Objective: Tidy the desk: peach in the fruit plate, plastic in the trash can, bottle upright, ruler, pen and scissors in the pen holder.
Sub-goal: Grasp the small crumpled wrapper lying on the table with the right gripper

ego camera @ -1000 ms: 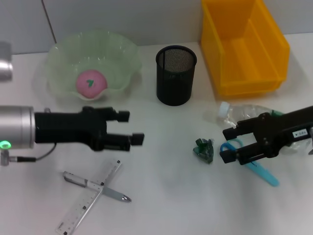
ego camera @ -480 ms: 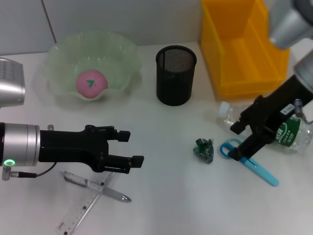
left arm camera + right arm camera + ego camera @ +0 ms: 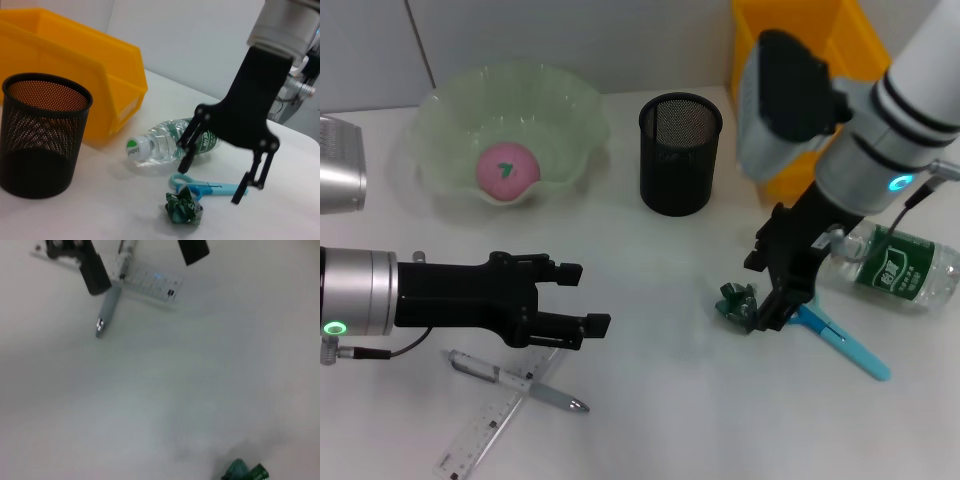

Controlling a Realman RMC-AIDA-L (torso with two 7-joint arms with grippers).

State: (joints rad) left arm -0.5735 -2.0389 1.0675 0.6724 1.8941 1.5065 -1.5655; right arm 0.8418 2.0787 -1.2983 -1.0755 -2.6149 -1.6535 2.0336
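- Right gripper [image 3: 767, 289]: jaws spread, nothing between them. It hangs low over the table just beside the crumpled green plastic [image 3: 736, 304], with one finger close to the wad. The left wrist view shows the fingers [image 3: 189, 146] straddling the handle end of the scissors [image 3: 207, 189] without touching them.
- Left gripper [image 3: 582, 297]: jaws apart and empty, held level above the table near the ruler [image 3: 498, 421] and pen [image 3: 517, 385].
- Peach [image 3: 506, 168]: pink, lying in the pale green fruit plate [image 3: 574, 112] at the back left.
- Plastic: on the bare table, in front of the black mesh pen holder [image 3: 679, 153] and just beside the blue scissor handles.
- Bottle [image 3: 895, 268]: on its side, green label up, white cap [image 3: 135, 148] toward the pen holder; in front of the yellow trash can [image 3: 75, 65].
- Scissors: flat on the table between the plastic and the bottle, blades pointing toward the near right.
- Ruler and pen: crossed over each other on the near left part of the white table [image 3: 660, 400], the pen lying over the ruler. The right wrist view shows them under the left gripper's fingertips [image 3: 95, 276].
- Pen holder: upright; contents cannot be told.
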